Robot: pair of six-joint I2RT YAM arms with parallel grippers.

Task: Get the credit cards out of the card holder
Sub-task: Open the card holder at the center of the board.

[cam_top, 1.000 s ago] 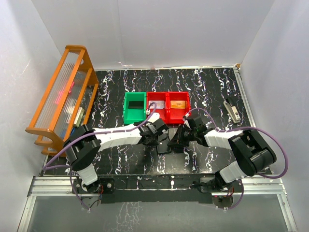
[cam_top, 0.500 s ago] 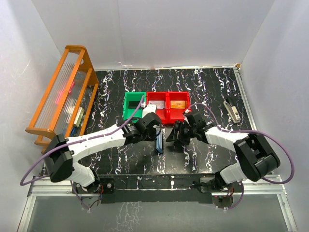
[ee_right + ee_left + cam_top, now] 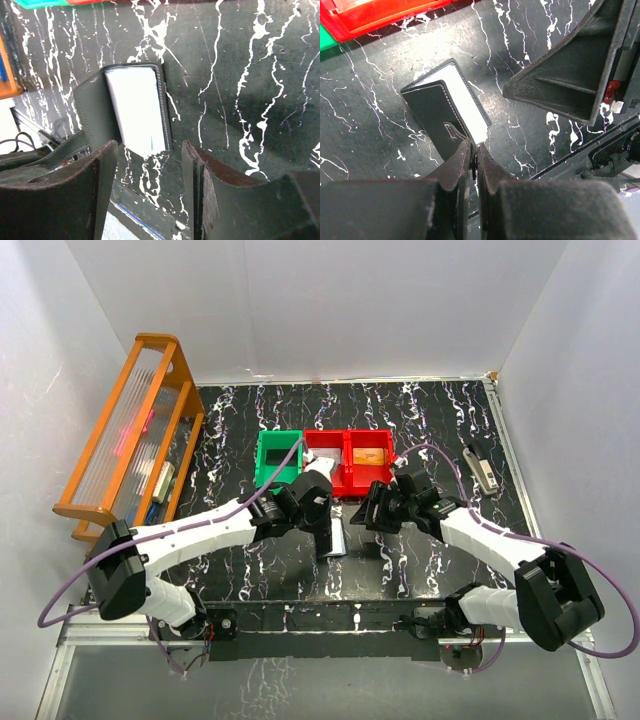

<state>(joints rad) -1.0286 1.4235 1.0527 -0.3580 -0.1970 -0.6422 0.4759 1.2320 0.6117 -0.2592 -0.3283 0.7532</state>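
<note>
The card holder [image 3: 336, 538] lies half open on the black marbled table, between the two grippers. Its dark flap [image 3: 432, 107] stands up over a light inner panel [image 3: 465, 100]. My left gripper [image 3: 474, 156] is shut on the lower edge of that flap. Just to the right of the holder, my right gripper [image 3: 374, 510] stands open, nothing between its fingers. In the right wrist view the holder [image 3: 134, 107] lies just beyond the open right gripper [image 3: 149, 167]. The credit cards are hidden: I cannot tell any apart in the holder.
A green bin [image 3: 278, 462] and two red bins [image 3: 348, 472] stand in a row just behind the holder; the right red one holds a flat orange piece [image 3: 369, 455]. An orange rack [image 3: 130, 440] stands at the left. A small grey object [image 3: 481, 468] lies at the far right.
My right gripper has opened and drawn back to the right, off the holder. The left gripper stays shut on the flap, and the holder's light panel now shows.
</note>
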